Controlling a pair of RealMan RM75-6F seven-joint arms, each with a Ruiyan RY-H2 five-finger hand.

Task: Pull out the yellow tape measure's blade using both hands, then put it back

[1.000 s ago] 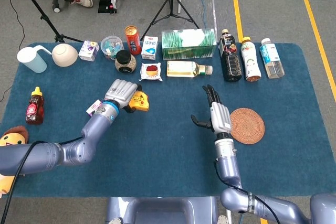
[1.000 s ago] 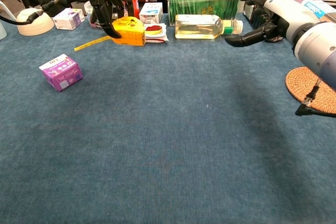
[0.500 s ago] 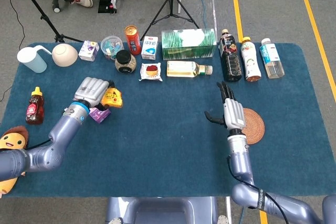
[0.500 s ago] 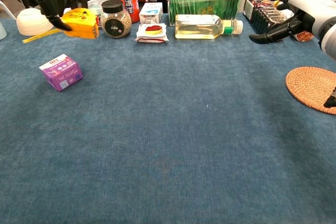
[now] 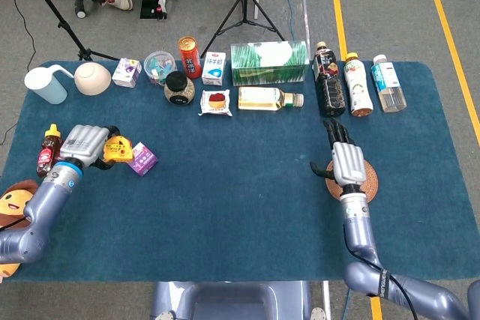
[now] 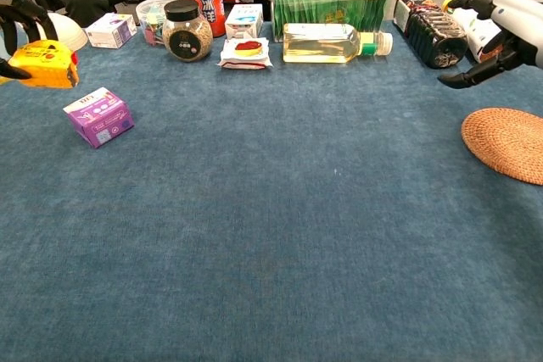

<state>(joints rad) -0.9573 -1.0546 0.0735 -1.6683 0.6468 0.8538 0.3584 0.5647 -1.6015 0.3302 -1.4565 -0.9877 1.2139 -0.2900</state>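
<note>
My left hand [image 5: 85, 145] grips the yellow tape measure [image 5: 117, 150] near the table's left side, just left of a purple carton [image 5: 142, 159]. In the chest view the tape measure [image 6: 41, 64] hangs above the cloth at the far left edge, with the left hand's dark fingers [image 6: 19, 16] wrapped over its top. A bit of drawn-out blade shows now. My right hand [image 5: 346, 160] hovers open over the woven coaster [image 5: 365, 179], fingers spread and pointing away. The chest view shows the right hand [image 6: 501, 36] at the upper right, above the coaster [image 6: 507, 143].
Along the back stand a glass jar [image 5: 179, 88], red can [image 5: 189, 56], snack packet [image 5: 216, 102], oil bottle [image 5: 268, 98], green tissue box [image 5: 268, 62] and three drink bottles [image 5: 357, 84]. A sauce bottle [image 5: 49, 149], bowl [image 5: 92, 78] and jug [image 5: 45, 85] are at the left.
My left hand has carried the tape measure leftward, past the purple carton, and the short length of blade seen earlier is mostly gone from view. My right hand has drifted right, over the coaster.
</note>
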